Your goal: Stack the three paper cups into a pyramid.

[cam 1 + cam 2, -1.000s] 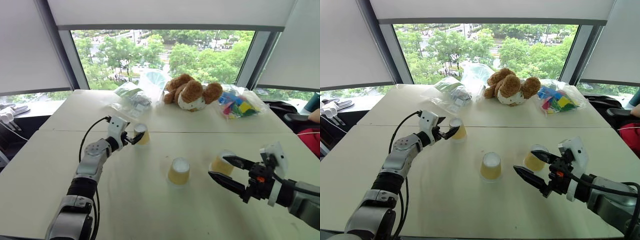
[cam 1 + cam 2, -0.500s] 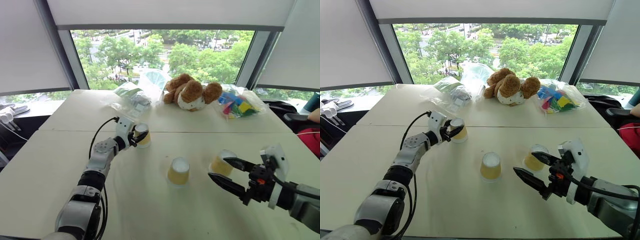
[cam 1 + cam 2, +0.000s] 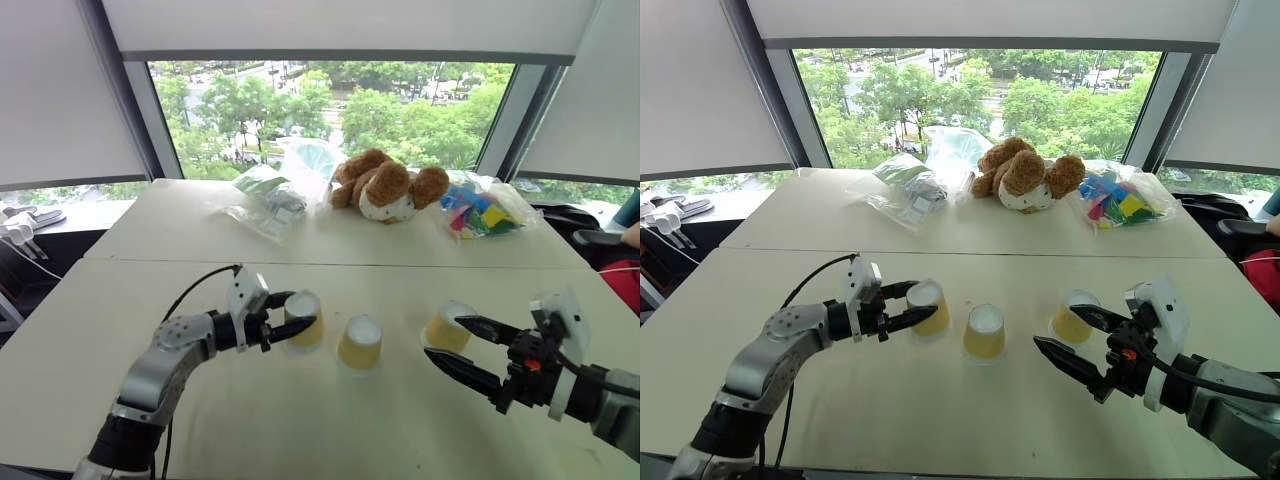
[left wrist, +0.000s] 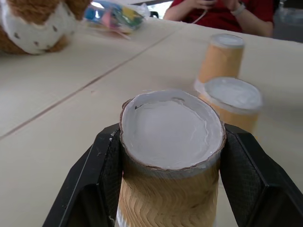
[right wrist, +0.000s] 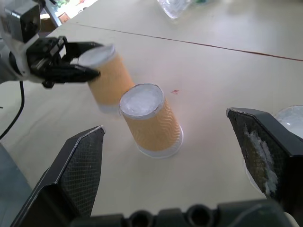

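Three paper cups are seen inverted, white bases up, with yellow-orange ribbed sides. The left cup (image 3: 303, 318) is clamped between the black fingers of the left tool (image 3: 284, 320); whether it rests on the bench (image 3: 150, 300) cannot be told. The middle cup (image 3: 360, 342) stands just beside it at 3 o'clock. The right cup (image 3: 446, 326) stands further toward 3 o'clock, behind one of the widely spread fingers of the right tool (image 3: 462, 349), its lower part hidden; contact cannot be made out.
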